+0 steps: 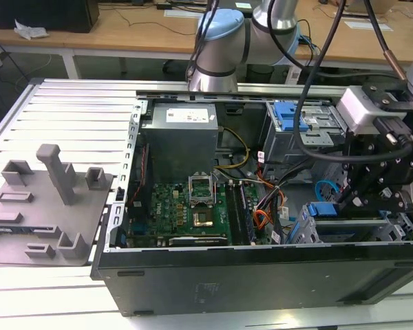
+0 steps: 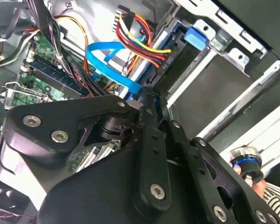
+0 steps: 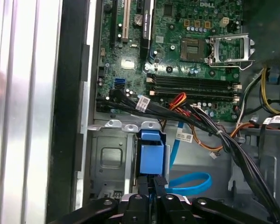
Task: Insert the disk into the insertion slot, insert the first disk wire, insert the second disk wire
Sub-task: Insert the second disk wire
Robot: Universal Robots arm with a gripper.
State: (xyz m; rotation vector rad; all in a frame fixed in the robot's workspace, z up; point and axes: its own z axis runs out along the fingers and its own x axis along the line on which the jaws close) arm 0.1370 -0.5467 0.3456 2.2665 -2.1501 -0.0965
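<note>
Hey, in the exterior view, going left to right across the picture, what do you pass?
Grey fixture plate → power supply box → motherboard → orange and black wire bundle → second disk wire → gripper.

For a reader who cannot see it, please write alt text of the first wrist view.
The black tool is at a blue disk handle in a grey metal slot of an open computer case. A light-blue flat cable loops beside it, below the green motherboard.

Little print can be read: the white label on the power supply (image 1: 190, 115) and the small white tags on the cables (image 3: 143, 103) stay illegible.
</note>
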